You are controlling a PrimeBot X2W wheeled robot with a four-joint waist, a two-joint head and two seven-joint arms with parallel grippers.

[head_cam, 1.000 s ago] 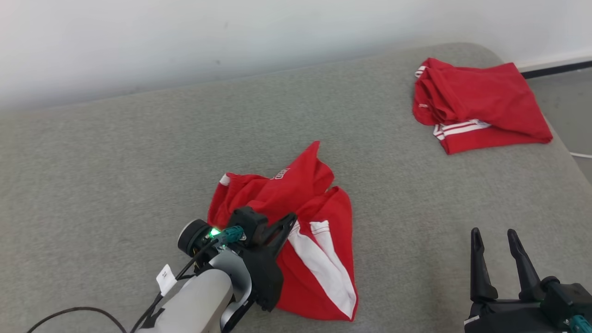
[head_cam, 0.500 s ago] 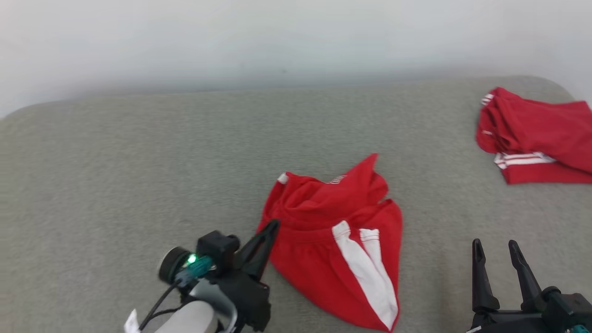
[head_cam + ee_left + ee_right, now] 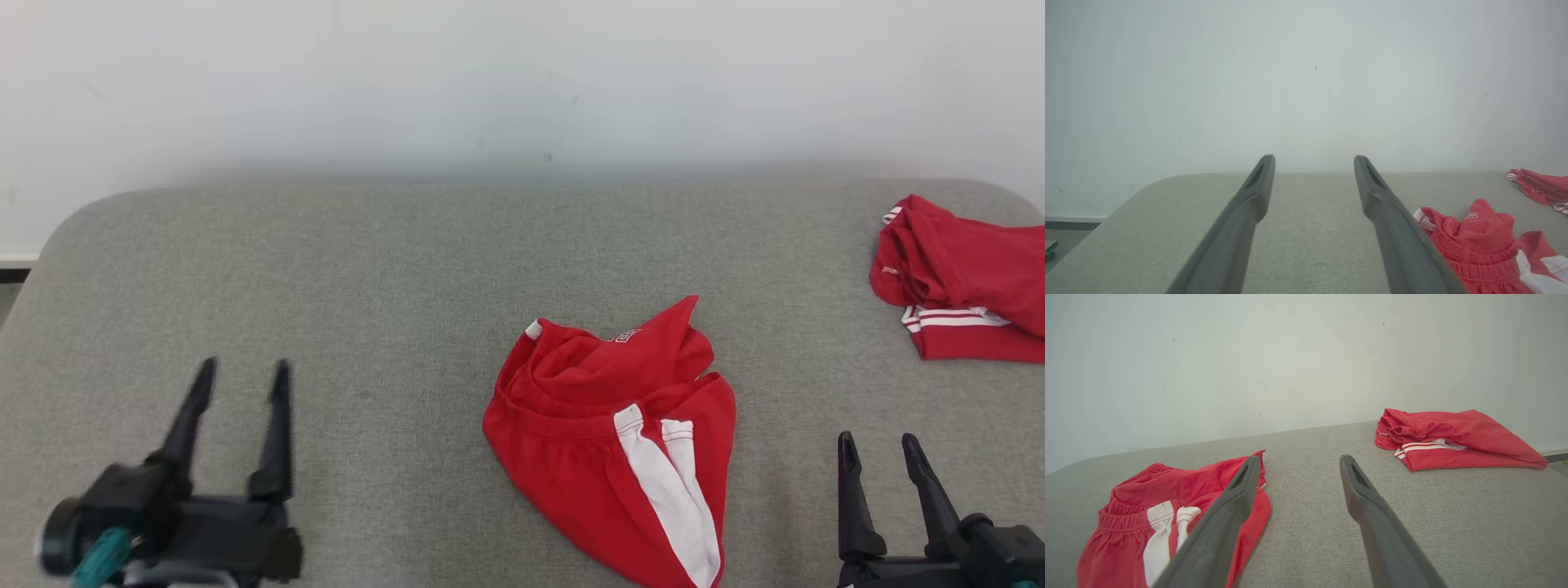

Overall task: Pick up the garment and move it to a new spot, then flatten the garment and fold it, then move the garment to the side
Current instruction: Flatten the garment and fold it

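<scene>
In the head view the garment (image 3: 604, 425), red shorts with a broad white stripe, lies crumpled on the grey cloth-covered desk (image 3: 326, 269), a little right of the middle and near the front edge. The left pincer (image 3: 245, 365) hangs at the lower left, well apart from the garment, its two dark fingers spread and nothing between them. The right pincer (image 3: 877, 438) sits at the lower right, fingers likewise apart and empty, near the garment's right side but not touching it. A second garment (image 3: 963, 278), also red with white stripes, lies folded at the desk's far right edge. A pale wall (image 3: 490, 82) stands behind.

In the left wrist view the left pincer (image 3: 1313, 158) points toward the wall over bare desk (image 3: 1310, 204), jaws wide and holding nothing. The garment (image 3: 1470, 241) lies at the lower right, partly hidden behind one finger, and the second garment (image 3: 1539, 188) is farther off at the right edge.

In the right wrist view the right pincer (image 3: 1300, 459) is spread and empty above the desk (image 3: 1453, 518). The garment (image 3: 1135, 498) lies at the lower left, one finger crossing in front of it; the second garment (image 3: 1453, 433) rests at the upper right.
</scene>
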